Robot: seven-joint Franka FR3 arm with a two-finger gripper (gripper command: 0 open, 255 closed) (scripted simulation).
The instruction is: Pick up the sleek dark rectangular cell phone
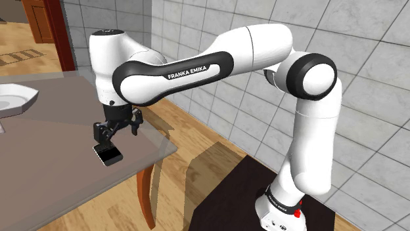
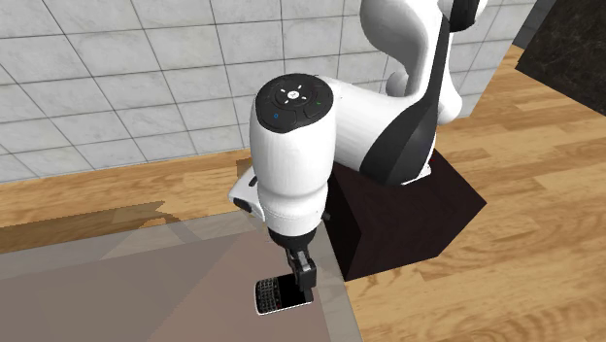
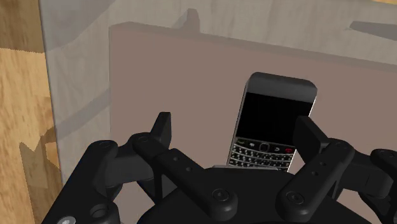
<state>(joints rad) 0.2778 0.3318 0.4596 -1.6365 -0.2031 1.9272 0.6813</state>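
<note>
A dark cell phone point(image 1: 107, 154) with a black screen and a small keypad lies flat on the grey-brown table point(image 1: 59, 177), close to the table's corner. My black gripper point(image 1: 117, 131) hangs just above it, fingers pointing down. From the wrist, the phone point(image 3: 273, 118) lies between the two fingers, much nearer one finger point(image 3: 306, 137) than the other point(image 3: 163, 129). The fingers stand apart and I see neither one pressing on it. In the second exterior view the gripper point(image 2: 303, 274) reaches down at the phone point(image 2: 275, 294) beside the table's edge.
A white dish point(image 1: 14, 98) sits on the table at the shoulder view's far left. The table edge point(image 2: 335, 291) runs right beside the phone, with wooden floor point(image 2: 505, 194) below. The dark stand point(image 2: 408, 219) and a tiled wall point(image 1: 217, 92) are close by.
</note>
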